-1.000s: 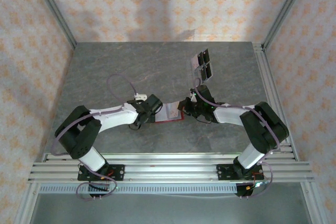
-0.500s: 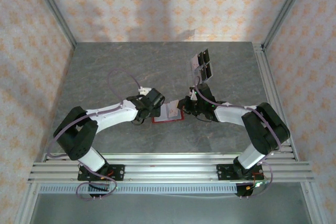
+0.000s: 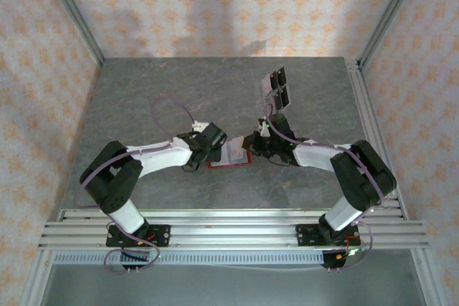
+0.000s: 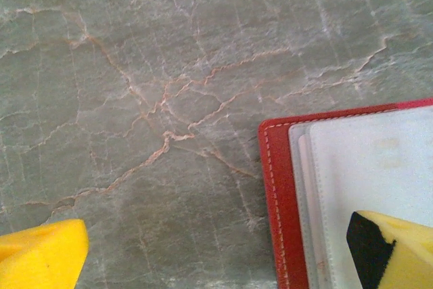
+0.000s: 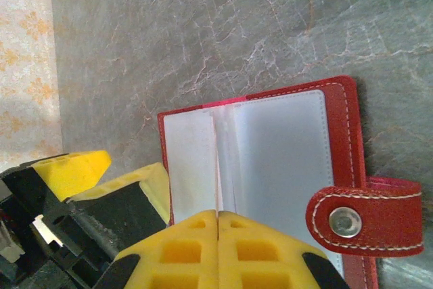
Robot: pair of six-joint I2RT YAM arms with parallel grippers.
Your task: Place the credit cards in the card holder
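Card holder point(image 3: 233, 155) open flat mid-table, long axis 9-to-3. At its 9 o'clock edge, left gripper point(image 3: 215, 147) spread wide, empty. At 3 o'clock, right gripper point(image 3: 251, 150) closed tight, hold unclear. Equally near.

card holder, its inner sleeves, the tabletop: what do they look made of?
Card holder: red cover looks like matte leather or faux leather, pale stitching along the edge; which, I can't tell. Snap on its strap: shiny, metal-looking. Sleeves: frosted translucent plastic, layered edges showing through. Table: grey stone-look top with pale and rusty veins; real marble or printed laminate, unclear.
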